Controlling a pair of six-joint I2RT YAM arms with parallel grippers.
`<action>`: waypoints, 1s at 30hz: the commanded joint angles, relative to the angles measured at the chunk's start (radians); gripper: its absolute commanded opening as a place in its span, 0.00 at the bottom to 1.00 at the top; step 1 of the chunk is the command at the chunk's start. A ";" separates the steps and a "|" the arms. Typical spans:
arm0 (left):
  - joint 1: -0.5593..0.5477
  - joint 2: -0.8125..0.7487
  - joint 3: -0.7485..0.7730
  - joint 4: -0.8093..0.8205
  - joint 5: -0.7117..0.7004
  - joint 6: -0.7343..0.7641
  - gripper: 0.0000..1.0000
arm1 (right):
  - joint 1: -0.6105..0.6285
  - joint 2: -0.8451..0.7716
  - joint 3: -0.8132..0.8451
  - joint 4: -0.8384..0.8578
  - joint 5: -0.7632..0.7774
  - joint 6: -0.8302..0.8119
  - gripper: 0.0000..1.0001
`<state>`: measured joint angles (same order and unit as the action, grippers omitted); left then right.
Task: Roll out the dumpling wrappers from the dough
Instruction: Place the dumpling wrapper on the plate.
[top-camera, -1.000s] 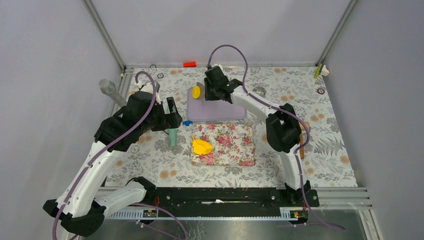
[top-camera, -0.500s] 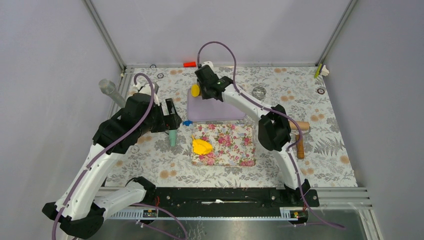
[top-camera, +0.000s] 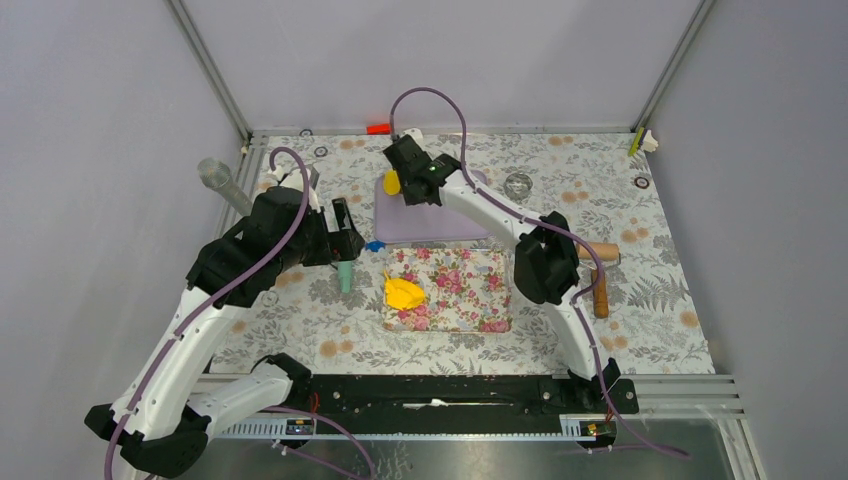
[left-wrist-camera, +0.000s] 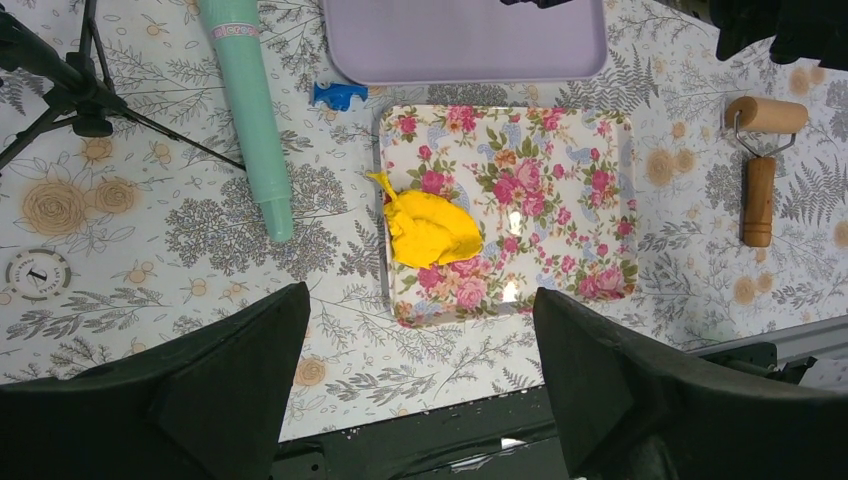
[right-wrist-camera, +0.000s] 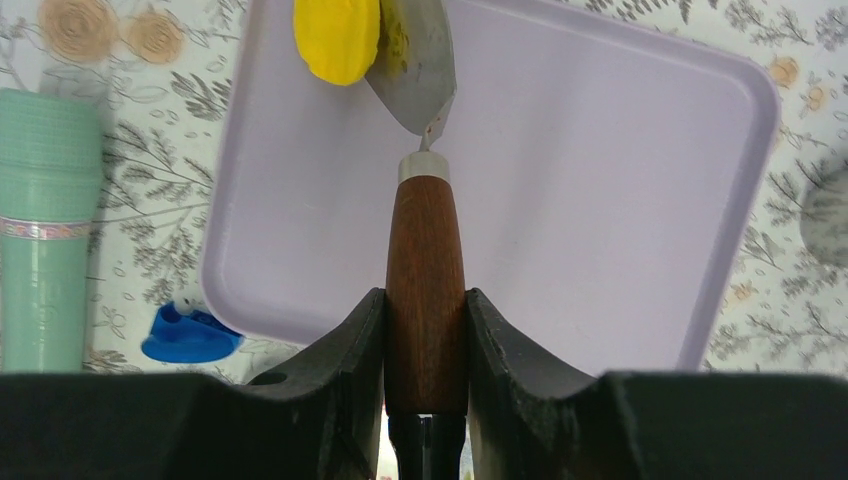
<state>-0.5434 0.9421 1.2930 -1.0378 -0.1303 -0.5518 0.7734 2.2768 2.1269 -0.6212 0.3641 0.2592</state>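
Observation:
The dough (top-camera: 404, 293) is an irregular yellow lump on the left side of a floral plate (top-camera: 470, 290), also seen from the left wrist as dough (left-wrist-camera: 432, 229) on the plate (left-wrist-camera: 540, 180). A small yellow dumpling wrapper (top-camera: 392, 182) sits at the far left corner of the lilac tray (top-camera: 440, 225). My right gripper (top-camera: 415, 175) is shut on a wooden-handled spatula (right-wrist-camera: 425, 260). Its metal blade (right-wrist-camera: 415, 70) touches the wrapper (right-wrist-camera: 336, 40); whether the wrapper rests on the tray (right-wrist-camera: 560, 200) is unclear. My left gripper (top-camera: 345, 235) hovers open and empty left of the plate.
A teal rolling pin (top-camera: 345, 275) lies left of the plate, with a blue cutter (top-camera: 374, 245) by the tray's near corner. A small wooden roller (top-camera: 598, 275) lies right of the plate. A red piece (top-camera: 379, 128) sits at the back edge, a clear cylinder (top-camera: 215, 175) at the left.
My right gripper has moved the spatula only slightly, and the wrapper is still at the tray's far left corner. The left arm, dough and plate have not moved.

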 joint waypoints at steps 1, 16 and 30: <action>0.005 -0.014 -0.004 0.039 0.017 -0.008 0.89 | 0.001 -0.025 0.101 -0.158 0.105 0.026 0.00; 0.005 -0.021 -0.009 0.040 0.026 -0.005 0.90 | -0.016 -0.123 0.139 -0.254 0.219 0.045 0.00; 0.007 0.014 -0.034 0.058 0.042 0.012 0.90 | -0.644 -1.081 -0.955 0.274 -0.497 0.346 0.00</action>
<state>-0.5419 0.9413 1.2629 -1.0370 -0.1127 -0.5495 0.3283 1.4055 1.3724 -0.5362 0.0685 0.4541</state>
